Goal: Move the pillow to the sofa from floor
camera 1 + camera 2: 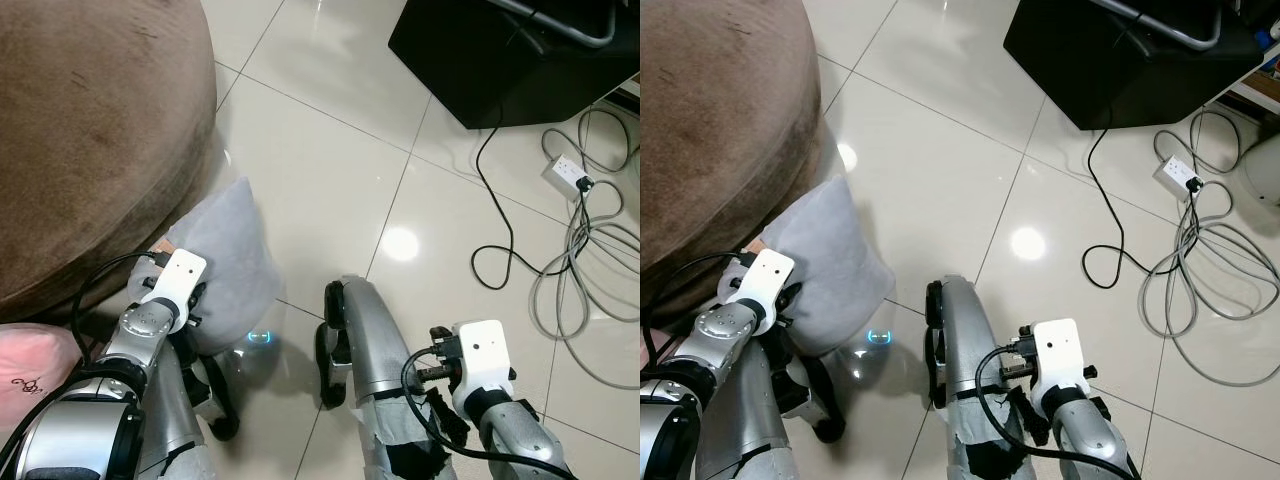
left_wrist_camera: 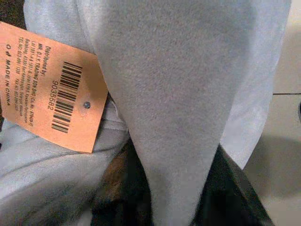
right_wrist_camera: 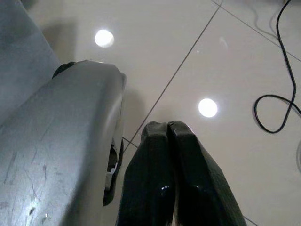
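Grey pillow (image 1: 225, 262) at lower left, left gripper (image 1: 190, 305) fingers clamping its fabric, brown sofa (image 1: 90, 130) rising directly above; right gripper (image 3: 164, 176) hanging closed.

An orange tag (image 2: 56, 92) on the grey pillow (image 2: 178, 94) carries a barcode, the number 9035682, "Distributed by:" and "MADE IN CHINA"; the smaller print stays unreadable.

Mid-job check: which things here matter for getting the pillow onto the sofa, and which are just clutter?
Job:
grey pillow, pinched in the left claw
brown sofa

Lying about:
black cabinet
power strip and cables
pink cushion
right claw, shut and idle
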{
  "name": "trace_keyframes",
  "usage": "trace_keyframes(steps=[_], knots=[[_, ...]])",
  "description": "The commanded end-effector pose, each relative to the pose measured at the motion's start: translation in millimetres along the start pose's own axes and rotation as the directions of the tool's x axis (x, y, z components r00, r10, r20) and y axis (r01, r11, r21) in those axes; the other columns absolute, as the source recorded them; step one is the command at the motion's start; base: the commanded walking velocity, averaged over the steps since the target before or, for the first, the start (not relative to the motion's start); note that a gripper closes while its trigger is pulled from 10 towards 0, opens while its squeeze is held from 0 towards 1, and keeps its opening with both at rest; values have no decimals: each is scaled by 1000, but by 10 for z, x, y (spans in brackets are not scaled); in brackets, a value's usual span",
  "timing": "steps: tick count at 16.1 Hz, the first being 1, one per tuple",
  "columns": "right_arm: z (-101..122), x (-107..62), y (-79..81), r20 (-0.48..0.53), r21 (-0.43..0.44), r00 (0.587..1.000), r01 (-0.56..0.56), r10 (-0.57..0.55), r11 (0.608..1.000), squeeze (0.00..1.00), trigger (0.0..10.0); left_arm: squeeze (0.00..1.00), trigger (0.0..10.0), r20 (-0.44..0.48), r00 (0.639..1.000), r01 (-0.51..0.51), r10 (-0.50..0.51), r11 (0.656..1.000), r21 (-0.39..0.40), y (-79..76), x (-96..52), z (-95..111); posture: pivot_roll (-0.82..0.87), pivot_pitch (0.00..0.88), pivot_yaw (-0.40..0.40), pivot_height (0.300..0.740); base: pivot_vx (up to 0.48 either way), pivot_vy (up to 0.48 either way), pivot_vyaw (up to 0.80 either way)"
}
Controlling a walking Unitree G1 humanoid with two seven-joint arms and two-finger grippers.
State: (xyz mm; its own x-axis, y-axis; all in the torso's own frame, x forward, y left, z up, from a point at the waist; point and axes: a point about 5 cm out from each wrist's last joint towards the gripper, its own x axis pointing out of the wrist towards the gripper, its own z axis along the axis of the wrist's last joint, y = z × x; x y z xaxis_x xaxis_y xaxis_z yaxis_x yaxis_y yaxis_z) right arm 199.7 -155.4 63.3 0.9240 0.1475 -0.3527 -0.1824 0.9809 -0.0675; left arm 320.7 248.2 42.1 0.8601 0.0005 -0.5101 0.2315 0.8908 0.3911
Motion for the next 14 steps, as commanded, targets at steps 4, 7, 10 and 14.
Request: trace_keyframes(steps=[4,7,10,14], knots=[[-117,-10,-32,-41,-1,999,18,-18,1000,0,10000,0,0,-80,994,67,-69,997,-33,-178,-35,-242,-322,434,-172,560,0,0,0],[-120,27,-33,-38,1,999,19,-19,1000,0,10000,0,0,-64,996,63,-67,996,-62,-171,-25,-206,-309,424,-165,560,0,0,0],[-125,37,-27,-37,2,999,20,-20,1000,0,10000,0,0,-99,988,108,-115,992,-72,-283,-58,-343,-323,434,-168,560,0,0,0],[-145,32,-34,-40,4,999,27,-27,1000,0,10000,0,0,-95,990,101,-109,992,-80,-320,-50,-336,-318,420,-158,560,0,0,0]])
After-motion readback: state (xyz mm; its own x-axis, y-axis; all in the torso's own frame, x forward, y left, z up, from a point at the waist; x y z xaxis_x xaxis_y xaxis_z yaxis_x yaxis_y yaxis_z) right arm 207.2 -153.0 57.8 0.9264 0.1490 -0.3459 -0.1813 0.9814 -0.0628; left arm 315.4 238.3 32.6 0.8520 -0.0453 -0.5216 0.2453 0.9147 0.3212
